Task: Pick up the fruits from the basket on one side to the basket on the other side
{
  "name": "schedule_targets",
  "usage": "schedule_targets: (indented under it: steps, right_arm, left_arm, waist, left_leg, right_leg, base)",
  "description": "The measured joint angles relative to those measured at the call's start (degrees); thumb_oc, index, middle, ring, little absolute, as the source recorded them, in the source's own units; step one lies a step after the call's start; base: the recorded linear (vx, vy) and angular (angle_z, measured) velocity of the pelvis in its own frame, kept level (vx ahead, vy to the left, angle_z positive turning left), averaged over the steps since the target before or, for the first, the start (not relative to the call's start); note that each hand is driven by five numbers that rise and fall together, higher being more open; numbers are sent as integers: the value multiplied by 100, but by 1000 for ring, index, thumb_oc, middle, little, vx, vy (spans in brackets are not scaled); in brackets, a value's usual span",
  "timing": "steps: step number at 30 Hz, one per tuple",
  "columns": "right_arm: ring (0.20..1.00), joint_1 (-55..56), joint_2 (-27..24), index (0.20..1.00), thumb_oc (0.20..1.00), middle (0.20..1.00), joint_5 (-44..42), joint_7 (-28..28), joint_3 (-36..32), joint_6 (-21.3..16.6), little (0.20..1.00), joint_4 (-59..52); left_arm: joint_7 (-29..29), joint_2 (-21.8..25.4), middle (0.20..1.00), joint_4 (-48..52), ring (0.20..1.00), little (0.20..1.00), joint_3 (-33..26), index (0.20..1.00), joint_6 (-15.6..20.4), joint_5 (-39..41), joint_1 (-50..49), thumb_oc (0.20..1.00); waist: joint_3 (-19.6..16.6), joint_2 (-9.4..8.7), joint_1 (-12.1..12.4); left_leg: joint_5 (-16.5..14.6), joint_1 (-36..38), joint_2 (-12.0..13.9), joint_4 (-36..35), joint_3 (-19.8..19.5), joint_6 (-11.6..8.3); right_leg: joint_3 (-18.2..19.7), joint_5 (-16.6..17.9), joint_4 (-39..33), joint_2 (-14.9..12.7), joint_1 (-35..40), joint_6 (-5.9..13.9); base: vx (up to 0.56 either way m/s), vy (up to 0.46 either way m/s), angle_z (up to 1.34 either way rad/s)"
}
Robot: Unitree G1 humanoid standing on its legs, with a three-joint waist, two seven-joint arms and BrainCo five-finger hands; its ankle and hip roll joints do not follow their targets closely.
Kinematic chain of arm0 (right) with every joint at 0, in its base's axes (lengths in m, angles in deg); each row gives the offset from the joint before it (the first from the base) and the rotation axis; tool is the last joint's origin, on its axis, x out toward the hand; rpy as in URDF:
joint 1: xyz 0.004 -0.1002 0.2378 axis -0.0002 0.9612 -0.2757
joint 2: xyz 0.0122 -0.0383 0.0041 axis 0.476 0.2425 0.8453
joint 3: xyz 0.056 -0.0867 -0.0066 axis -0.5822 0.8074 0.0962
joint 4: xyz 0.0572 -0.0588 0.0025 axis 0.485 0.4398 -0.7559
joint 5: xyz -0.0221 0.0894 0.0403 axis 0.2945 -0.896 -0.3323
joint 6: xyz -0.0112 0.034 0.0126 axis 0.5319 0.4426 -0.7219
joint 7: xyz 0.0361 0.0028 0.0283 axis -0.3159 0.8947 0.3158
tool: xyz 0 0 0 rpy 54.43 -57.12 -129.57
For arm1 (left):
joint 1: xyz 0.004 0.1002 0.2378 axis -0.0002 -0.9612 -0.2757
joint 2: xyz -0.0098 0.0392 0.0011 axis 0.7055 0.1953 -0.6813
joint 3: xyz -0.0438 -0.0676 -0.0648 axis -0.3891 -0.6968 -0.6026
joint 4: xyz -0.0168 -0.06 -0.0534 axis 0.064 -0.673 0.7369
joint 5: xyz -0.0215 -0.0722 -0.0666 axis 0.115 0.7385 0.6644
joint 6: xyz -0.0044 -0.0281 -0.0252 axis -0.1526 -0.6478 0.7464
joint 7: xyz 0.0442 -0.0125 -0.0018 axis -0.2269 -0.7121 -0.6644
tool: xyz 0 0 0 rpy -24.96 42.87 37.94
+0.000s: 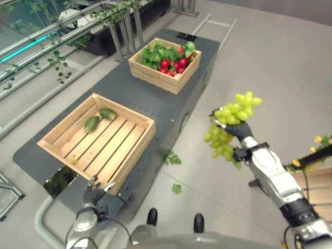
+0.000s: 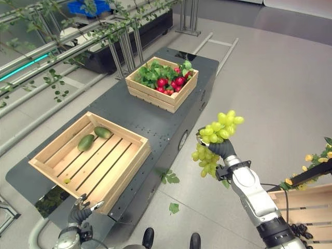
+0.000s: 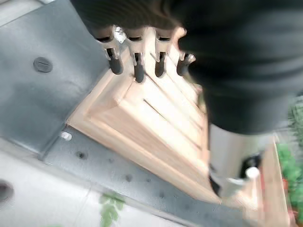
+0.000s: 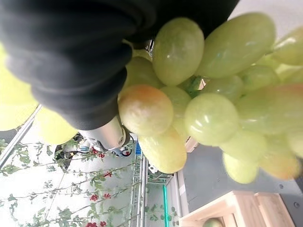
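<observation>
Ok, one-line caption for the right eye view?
Right hand holds a bunch of green grapes above the floor, beside the platform carrying two wooden crates.

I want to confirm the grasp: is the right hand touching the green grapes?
Touching. In the right eye view the right hand is closed around the green grapes, lifted above the floor.

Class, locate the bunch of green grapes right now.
In the left eye view, the green grapes are held up in the right hand, over the floor, right of the dark platform.
</observation>
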Motion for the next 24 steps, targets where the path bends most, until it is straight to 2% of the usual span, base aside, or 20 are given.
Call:
schedule_targets:
  steps: [1, 5, 8, 9, 14, 16, 18, 20, 21, 22, 23, 24]
  right_arm:
    - [200, 68, -1, 200, 200, 200, 0, 0, -13, -29, 200, -37]
    - [200, 717, -114, 200, 200, 200, 1, -13, -288, -148, 200, -273]
    - [200, 1115, -201, 200, 200, 200, 3, -18, -638, -193, 200, -334]
    - [200, 1214, -201, 200, 200, 200, 4, -24, -702, -203, 200, -335]
    - [200, 1633, -167, 200, 200, 200, 96, -21, -829, -290, 200, -476]
    - [200, 1707, -145, 200, 200, 200, 104, -26, -857, -320, 200, -495]
    - [200, 1683, -107, 200, 200, 200, 104, -52, -872, -409, 200, -557]
    - [200, 1704, -84, 200, 200, 200, 101, -73, -879, -435, 200, -563]
    - [200, 1636, -60, 200, 200, 200, 101, -72, -878, -480, 200, -578]
    - [200, 1655, -63, 200, 200, 200, 100, -77, -879, -492, 200, -580]
    - [200, 1772, -58, 200, 200, 200, 99, -92, -930, -537, 200, -576]
    - [200, 1799, -59, 200, 200, 200, 99, -80, -927, -537, 200, -581]
  left_arm:
    - [-25, 19, 1000, -193, 1000, 1000, 19, 1000, 25, -118, 94, 1000]
    - [-187, -46, 1000, -1060, 1000, 1000, -103, 1000, -69, -716, 337, 1000]
    - [-226, -72, 1000, -1099, 1000, 1000, -115, 1000, -69, -949, 300, 1000]
    - [-252, -76, 1000, -1104, 1000, 1000, -121, 1000, -69, -968, 283, 1000]
    - [-390, -76, 1000, -1119, 1000, 1000, -78, 1000, -83, -1140, 210, 1000]
    - [-451, -59, 1000, -1067, 1000, 1000, 9, 1000, -127, -1148, 230, 1000]
    - [-566, 22, 1000, -997, 1000, 1000, 163, 1000, -169, -1174, 119, 1000]
    - [-668, 13, 1000, -889, 1000, 1000, 159, 1000, -276, -1275, 69, 1000]
    - [-788, -11, 1000, -867, 1000, 1000, 133, 1000, -296, -1288, -55, 1000]
    - [-800, -10, 1000, -878, 1000, 1000, 100, 1000, -295, -1313, -132, 1000]
    - [-799, 52, 1000, -930, 1000, 1000, 109, 1000, -365, -1362, -49, 1000]
    - [-802, 147, 1000, -942, 1000, 1000, 110, 1000, -389, -1363, 6, 1000]
  waist:
    - [-56, 79, 4]
    - [-163, 81, -153]
    - [-177, 93, -190]
    - [-181, 83, -271]
    - [-185, 68, -325]
    - [-180, 58, -442]
    - [-172, 40, -407]
    - [-154, 46, -391]
    - [-109, 98, -256]
    - [-78, 160, -245]
    - [-37, 234, -436]
    - [-34, 200, -398]
  left_leg:
    - [-6, 7, -4, 1, 16, 10]
    - [-106, 114, -85, 3, 168, 87]
    - [-121, 182, -131, -18, 234, 125]
    - [-134, 183, -150, -16, 241, 148]
    - [-158, 183, -211, -19, 330, 211]
    - [-153, 136, -247, 16, 409, 234]
    - [-197, -6, -297, 95, 520, 304]
    - [-350, -208, -360, 369, 660, 450]
    - [-391, -287, -193, 399, 788, 551]
    - [-372, -302, -141, 399, 786, 578]
    - [-199, -294, 102, 324, 960, 531]
    - [-160, -306, 212, 294, 1121, 503]
  right_leg:
    - [-3, -4, 2, -15, 35, 7]
    - [113, -36, 0, -94, 107, 89]
    - [158, -40, 1, -138, 108, 124]
    - [172, -40, 1, -155, 103, 134]
    - [290, -16, 10, -219, 44, 199]
    - [389, 49, 79, -234, -87, 191]
    - [507, 77, 272, -258, -371, 235]
    - [549, 492, 324, -192, -712, 473]
    - [364, 890, 235, -89, -887, 900]
    - [183, 709, 407, -64, -899, 855]
    - [-393, -70, 1564, -17, -955, 404]
    - [-505, -364, 1979, 8, -1016, 331]
  base:
    - [-3, 65, -10]
    - [-6, 82, -19]
    - [-8, 75, -7]
    - [-25, 104, -4]
    - [-76, 93, -10]
    - [-199, 61, -20]
    - [-159, 48, -58]
    - [-150, 95, -113]
    - [-101, 89, -117]
    - [-95, 88, -77]
    - [-76, 84, 0]
    - [-66, 71, -1]
